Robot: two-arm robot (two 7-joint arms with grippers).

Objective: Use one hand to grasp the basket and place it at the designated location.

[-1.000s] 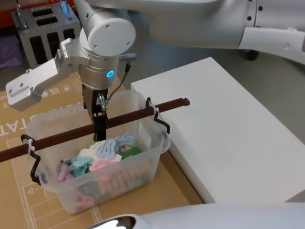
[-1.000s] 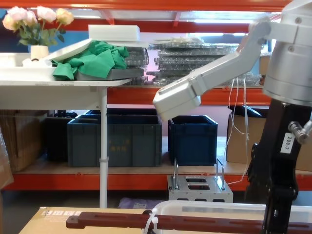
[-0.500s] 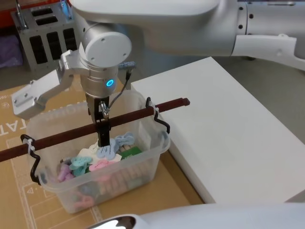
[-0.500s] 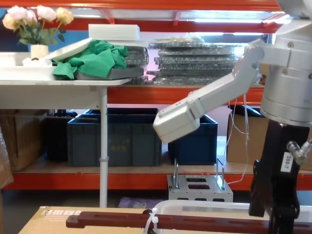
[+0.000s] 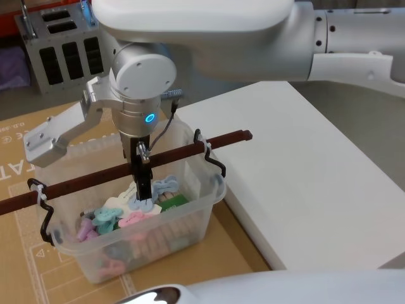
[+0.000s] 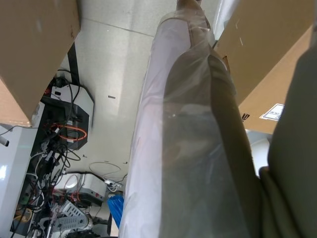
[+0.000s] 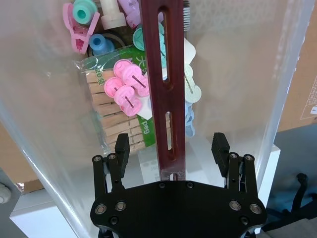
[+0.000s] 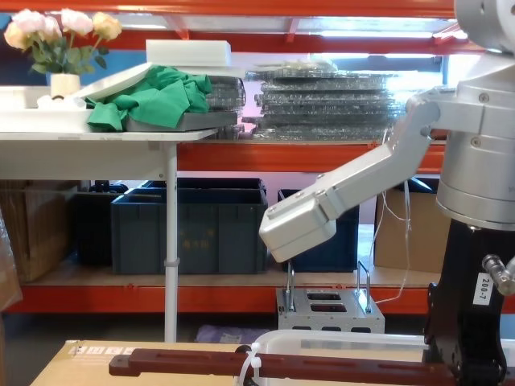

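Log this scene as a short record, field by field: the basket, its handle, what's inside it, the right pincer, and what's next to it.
object: clear plastic basket, standing on brown cardboard
handle: dark red-brown bar across the rim, fastened with white zip ties
contents: pastel plastic clips and wooden clothespins
active tool: right pincer, reaching down into the basket, open, one finger on each side of the bar, not touching it
neighbour: white platform, on the basket's right
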